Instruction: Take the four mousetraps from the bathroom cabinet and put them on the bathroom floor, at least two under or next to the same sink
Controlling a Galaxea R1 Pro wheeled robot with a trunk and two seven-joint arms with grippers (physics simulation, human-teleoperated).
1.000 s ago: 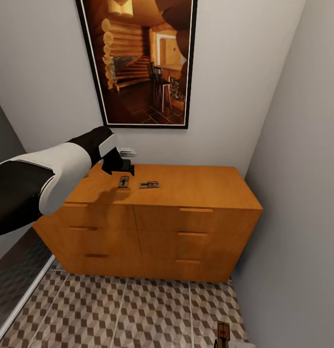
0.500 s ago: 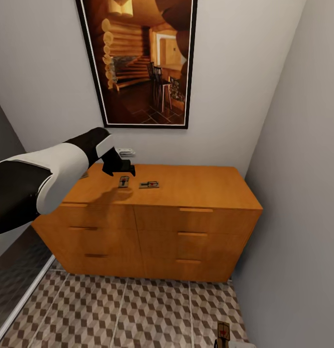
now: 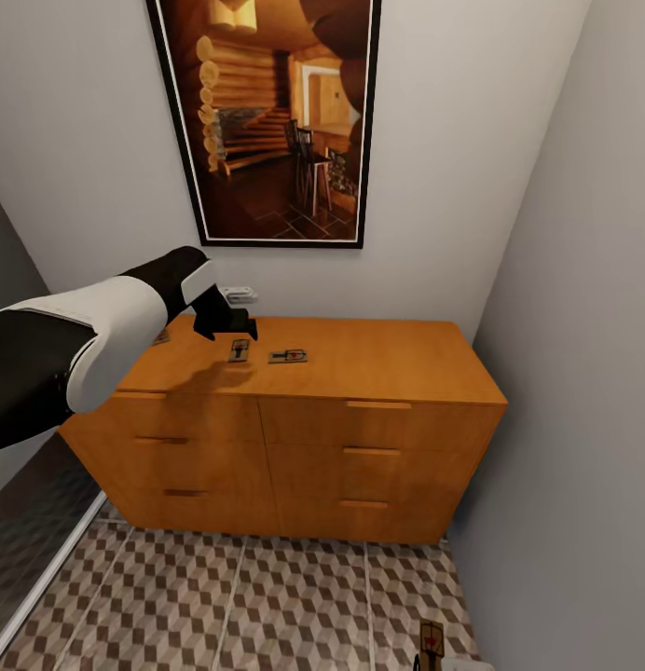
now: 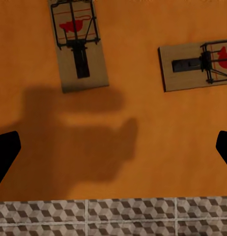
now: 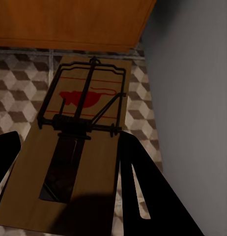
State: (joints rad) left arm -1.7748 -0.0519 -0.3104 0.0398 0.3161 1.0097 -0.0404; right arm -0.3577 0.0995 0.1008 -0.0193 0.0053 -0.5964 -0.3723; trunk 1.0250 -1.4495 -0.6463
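Left gripper (image 3: 231, 328) over the cabinet (image 3: 360, 359) top, jaws spread; right gripper (image 5: 69, 162) clamped on a mousetrap (image 5: 76, 142).

Left fingers (image 4: 4, 152) stand wide apart with nothing between them, above two mousetraps lying flat on the cabinet top: one (image 3: 239, 349) directly below the gripper, the other (image 3: 288, 355) just beside it, apart. A further trap (image 3: 161, 336) shows partly behind the left arm. The right gripper's trap hangs above the bathroom floor (image 3: 267, 606), near the grey wall (image 3: 583, 373).
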